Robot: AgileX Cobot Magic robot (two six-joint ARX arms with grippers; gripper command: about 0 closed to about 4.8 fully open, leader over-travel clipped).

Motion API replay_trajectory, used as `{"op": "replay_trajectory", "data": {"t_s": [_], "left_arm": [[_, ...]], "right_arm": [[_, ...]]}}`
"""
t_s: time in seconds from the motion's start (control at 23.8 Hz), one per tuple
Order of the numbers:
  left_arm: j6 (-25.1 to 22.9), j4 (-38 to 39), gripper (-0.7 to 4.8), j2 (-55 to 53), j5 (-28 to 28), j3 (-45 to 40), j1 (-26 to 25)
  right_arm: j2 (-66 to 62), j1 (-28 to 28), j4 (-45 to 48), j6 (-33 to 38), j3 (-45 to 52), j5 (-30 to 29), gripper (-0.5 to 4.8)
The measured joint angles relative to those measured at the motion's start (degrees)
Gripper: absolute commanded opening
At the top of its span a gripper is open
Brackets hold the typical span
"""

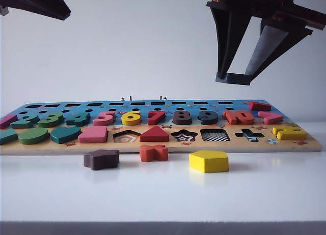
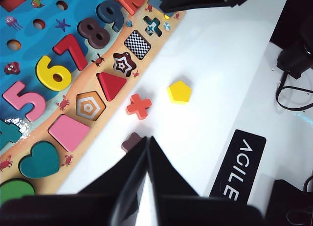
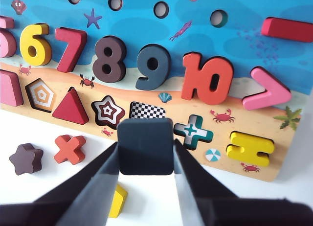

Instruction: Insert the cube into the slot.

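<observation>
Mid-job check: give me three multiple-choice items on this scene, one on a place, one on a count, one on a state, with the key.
1. The flat dark navy-grey square cube is
A. in the right tool, above the wooden puzzle board
B. on the white table
C. seated in the board

2. Loose blocks on the white table in front of the board:
A. one
B. three
C. five

3. The checkered square slot is
A. filled
B. covered
C. empty

Key: A, both fingers clamp it in the right wrist view; B, brown star, orange cross, yellow pentagon; C, its checkered floor shows. The left tool sits shut over the table.
</observation>
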State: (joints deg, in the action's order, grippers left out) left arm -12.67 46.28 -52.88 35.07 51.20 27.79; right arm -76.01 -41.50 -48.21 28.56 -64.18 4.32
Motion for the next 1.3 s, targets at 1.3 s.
{"op": "replay_trajectory", "data": {"t_s": [1.3], "left_arm": [[0.0, 0.0, 0.17, 0.0, 0.0, 0.0, 0.0]], "right_arm": [[-9.7, -1.2, 6.4, 11.9, 0.7, -1.3, -0.05]]}}
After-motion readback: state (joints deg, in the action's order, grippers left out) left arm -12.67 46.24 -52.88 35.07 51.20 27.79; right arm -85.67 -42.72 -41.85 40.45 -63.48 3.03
